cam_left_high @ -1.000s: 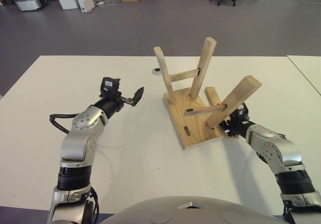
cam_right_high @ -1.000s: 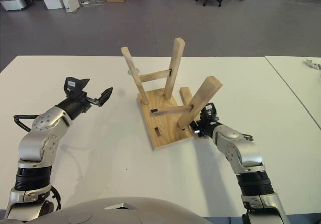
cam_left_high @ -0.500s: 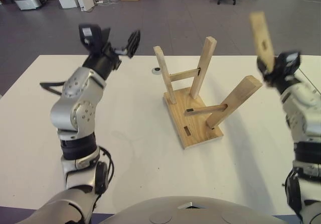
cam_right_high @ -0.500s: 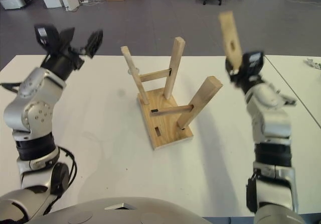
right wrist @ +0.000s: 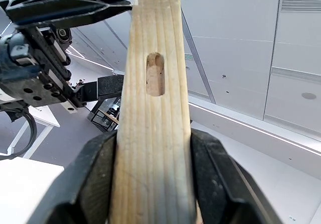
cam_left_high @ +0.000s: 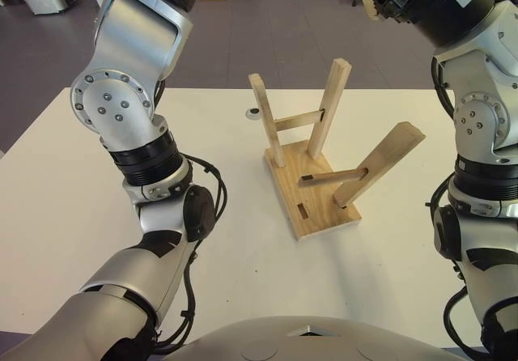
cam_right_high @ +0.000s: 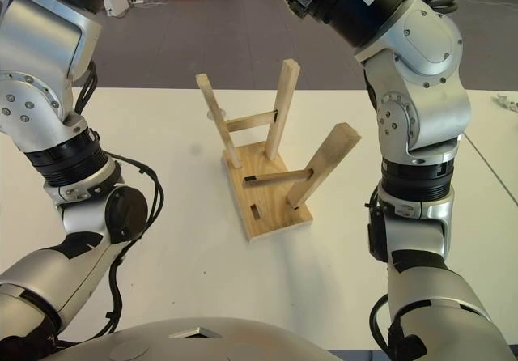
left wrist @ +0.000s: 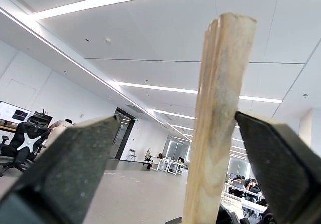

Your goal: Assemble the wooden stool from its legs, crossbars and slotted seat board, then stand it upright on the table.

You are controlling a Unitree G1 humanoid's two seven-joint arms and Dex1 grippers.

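The seat board (cam_left_high: pixel 312 203) lies flat on the white table (cam_left_high: pixel 243 280). Two legs (cam_left_high: pixel 263 118) (cam_left_high: pixel 328 106) stand up from it, joined by a crossbar (cam_left_high: pixel 298 121). A third leg (cam_left_high: pixel 380 163) leans outward on a second crossbar (cam_left_high: pixel 328 178). High above the table, my right gripper (right wrist: pixel 155 143) is shut on a loose wooden leg (right wrist: pixel 155 123) with a slot in its face. My left gripper (left wrist: pixel 178 117) is raised too and stands open, with the same leg's (left wrist: pixel 220 123) end between its wide-apart fingers (left wrist: pixel 65 169), not touching either.
A small dark round thing (cam_left_high: pixel 253 113) lies near the table's far edge, behind the stool. A second table (cam_left_high: pixel 494 110) adjoins on the right. An open slot (cam_left_high: pixel 302 210) shows in the seat board's near half. Chairs and boxes stand on the floor beyond.
My right gripper has lifted the loose leg off the table beside the seat board and carried it up high. My left arm has swung up from the table to the leg's end.
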